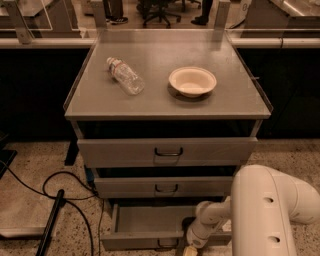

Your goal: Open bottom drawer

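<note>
claw [190, 248] at bottom drawer [145, 221] front | bottle [125, 75], bowl [192, 81] on cabinet top [160, 102]

We see a speckled terrazzo floor [30, 165] in dim, warm light — a black cable [67, 173] loops at 8 o'clock, an office chair [160, 12] stands at 12 o'clock — and the gripper [190, 248] hangs at 6 o'clock.

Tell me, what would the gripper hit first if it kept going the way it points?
The gripper sits low by the front of the bottom drawer, pointing down past the picture's lower edge. Going straight on, it would probably meet the floor first, but depth is unclear there.
</note>
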`<state>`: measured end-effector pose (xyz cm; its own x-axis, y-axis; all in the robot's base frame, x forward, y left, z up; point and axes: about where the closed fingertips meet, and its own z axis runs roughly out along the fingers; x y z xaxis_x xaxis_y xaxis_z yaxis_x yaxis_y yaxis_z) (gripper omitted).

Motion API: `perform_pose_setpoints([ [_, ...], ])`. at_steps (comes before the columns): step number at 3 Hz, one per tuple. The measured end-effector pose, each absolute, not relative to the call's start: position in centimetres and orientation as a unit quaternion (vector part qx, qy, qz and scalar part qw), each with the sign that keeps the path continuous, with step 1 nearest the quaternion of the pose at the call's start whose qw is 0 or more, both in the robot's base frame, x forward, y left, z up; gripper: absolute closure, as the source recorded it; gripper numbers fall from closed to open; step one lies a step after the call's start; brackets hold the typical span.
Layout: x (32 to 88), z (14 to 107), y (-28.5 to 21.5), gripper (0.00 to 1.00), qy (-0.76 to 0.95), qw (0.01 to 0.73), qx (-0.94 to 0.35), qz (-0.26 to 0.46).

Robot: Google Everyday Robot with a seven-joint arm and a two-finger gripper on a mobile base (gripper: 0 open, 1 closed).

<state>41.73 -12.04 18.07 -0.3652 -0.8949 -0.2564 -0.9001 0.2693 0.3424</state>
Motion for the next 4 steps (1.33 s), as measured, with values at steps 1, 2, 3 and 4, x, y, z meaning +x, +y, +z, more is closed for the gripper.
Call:
perform_pose_setpoints([
  [1,39.3,18.2,-12.8,0.0,0.792,-0.029,-0.567,0.225],
  [2,39.3,18.6,-12.8,0.0,0.792,-0.029,-0.567,0.225],
  [3,35.3,20.3,-14.8,0.0,0.788,-0.051,-0.56,0.25],
  [4,34.5,20.8,-15.2,0.0,0.787,-0.055,-0.558,0.257],
])
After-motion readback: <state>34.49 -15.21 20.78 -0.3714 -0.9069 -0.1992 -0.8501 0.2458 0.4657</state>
